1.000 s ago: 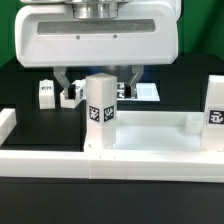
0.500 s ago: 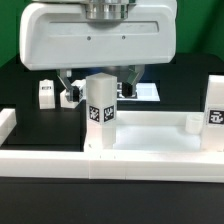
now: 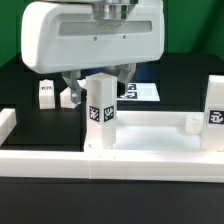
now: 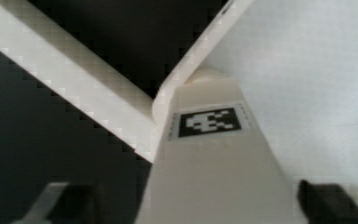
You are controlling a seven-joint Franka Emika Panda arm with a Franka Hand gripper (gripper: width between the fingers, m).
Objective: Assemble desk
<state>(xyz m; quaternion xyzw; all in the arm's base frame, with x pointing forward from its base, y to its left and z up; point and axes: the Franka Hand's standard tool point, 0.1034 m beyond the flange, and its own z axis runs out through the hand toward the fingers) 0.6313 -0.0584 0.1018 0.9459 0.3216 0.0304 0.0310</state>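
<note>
Stretching across the whole scene, the black bench [image 3: 20, 80] carries every part. The arm's broad white plastic wrist housing [image 3: 95, 35] fills the upper part of the exterior view. A long white border rail [image 3: 60, 165] runs along the near edge of the bench and turns back, away from the camera, at the exterior view's left end.

Just behind the rail, the wide, shallow white plastic desk top [image 3: 150, 132] lies flat and reaches the exterior view's right edge. A small round socket stub [image 3: 190, 123] rises near that end. A white square-bar leg [image 3: 100, 108] stands upright at the top's left end, with black-and-white square tags [image 3: 97, 113] on its two visible faces.

Another white tagged bar [image 3: 214, 108] stands at the exterior view's right edge. Two smaller white tagged pieces [image 3: 45, 94] stand farther back on the left, and a flat paper sheet of printed tags [image 3: 140, 92] lies behind the leg.

The tool [image 3: 98, 88] hangs over the upright leg with its jaws spread. In the wrist view its dark fingers [image 4: 53, 200] flank the leg, one on each side. A strip of dark bench shows between one finger and the leg, so nothing is clamped.
</note>
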